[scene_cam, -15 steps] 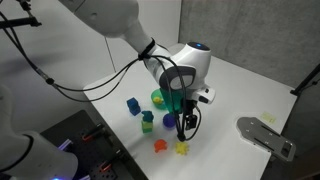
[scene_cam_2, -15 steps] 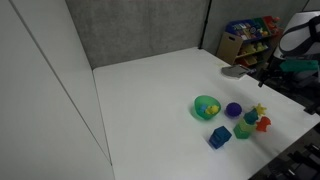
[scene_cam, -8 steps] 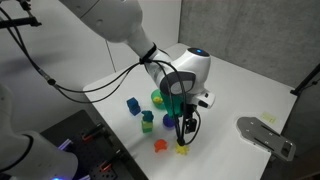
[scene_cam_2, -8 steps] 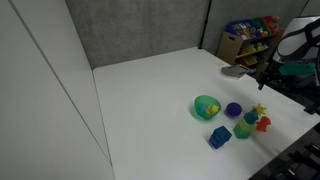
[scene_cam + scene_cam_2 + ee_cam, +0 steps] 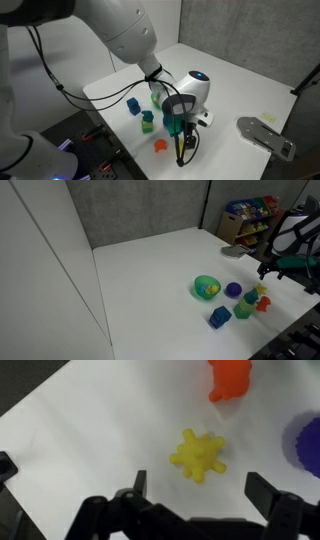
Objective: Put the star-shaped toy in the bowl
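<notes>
Small yellow spiky star-shaped toy (image 5: pixel 197 455) lies on white tabletop (image 5: pixel 90 430), near orange-red toy (image 5: pixel 230 378). My claw (image 5: pixel 198 488) is spread wide above it, empty, lined up to pinch. Bright green round bowl (image 5: pixel 198 290) waits apart, leftward past other toys.

In my wrist view, the top edge cuts off the orange-red toy (image 5: pixel 230 378) and the right edge cuts off the purple toy (image 5: pixel 308 440). In an exterior view, the gripper (image 5: pixel 182 152) largely hides the star-shaped toy, and the arm (image 5: pixel 185 88) covers part of the bowl (image 5: pixel 157 98). In an exterior view, what lies inside the bowl (image 5: pixel 207 286) is too small to tell.
</notes>
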Available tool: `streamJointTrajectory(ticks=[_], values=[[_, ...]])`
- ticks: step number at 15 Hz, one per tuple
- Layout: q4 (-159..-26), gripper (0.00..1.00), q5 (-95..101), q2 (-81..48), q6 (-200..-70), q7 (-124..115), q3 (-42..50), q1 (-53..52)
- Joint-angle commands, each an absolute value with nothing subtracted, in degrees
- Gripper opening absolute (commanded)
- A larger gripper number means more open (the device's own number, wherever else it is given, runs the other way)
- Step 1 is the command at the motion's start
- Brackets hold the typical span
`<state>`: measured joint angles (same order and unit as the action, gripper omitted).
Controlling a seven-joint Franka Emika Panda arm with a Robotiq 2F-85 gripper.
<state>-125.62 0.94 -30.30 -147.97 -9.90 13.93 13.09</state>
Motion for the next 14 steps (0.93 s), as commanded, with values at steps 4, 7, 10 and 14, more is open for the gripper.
streamJointTrajectory(ticks=[4,7,10,14], values=[[-122.51,1.0,-1.25,-38.27,-152.99,-6.04,12.11,15.5],[-121.74,1.0,-2.81,-40.3,-154.49,-3.71,10.4,16.68],[-120.62,1.0,-3.58,-42.16,-155.11,-2.29,9.49,17.54],[-119.05,1.0,-3.74,-44.11,-155.28,-1.89,9.54,17.83]])
